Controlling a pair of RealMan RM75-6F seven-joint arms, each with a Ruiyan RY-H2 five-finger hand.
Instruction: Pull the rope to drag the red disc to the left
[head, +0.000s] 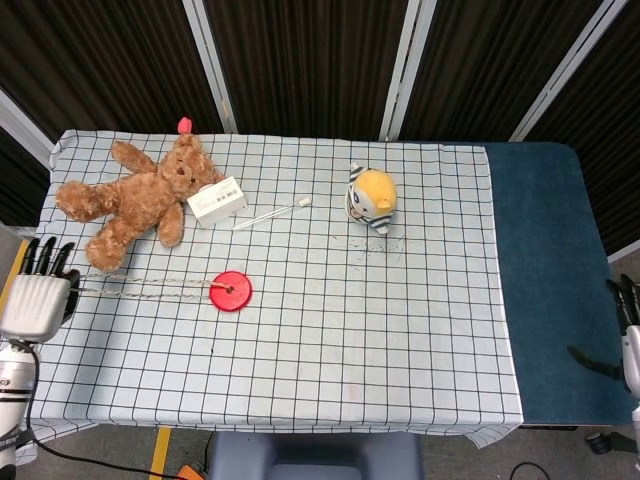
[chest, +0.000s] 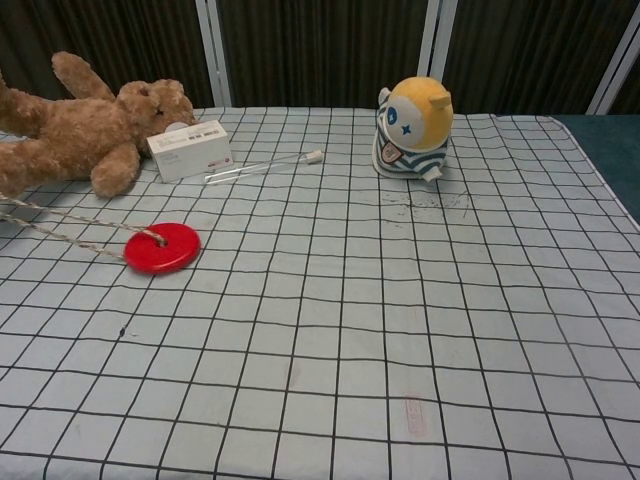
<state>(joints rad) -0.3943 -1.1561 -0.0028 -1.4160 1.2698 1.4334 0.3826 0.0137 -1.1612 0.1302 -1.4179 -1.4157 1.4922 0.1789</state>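
Red disc (head: 231, 291): flat, round, small hole at centre, lying on the checked tablecloth (head: 400, 320) just below the teddy bear (head: 135, 198). Twisted rope (head: 140, 288) runs taut from its hole to your left hand (head: 37, 295) off the table's left edge, fingers closed on the rope end. Your right hand (head: 630, 325) barely shows at the right edge; can't tell its pose.

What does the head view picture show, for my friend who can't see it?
A robot's left hand at the table's left edge holds a rope tied to a red disc on the checked tablecloth. A brown teddy bear, a white box and a thin white stick lie behind the disc, and a yellow plush toy sits further right.
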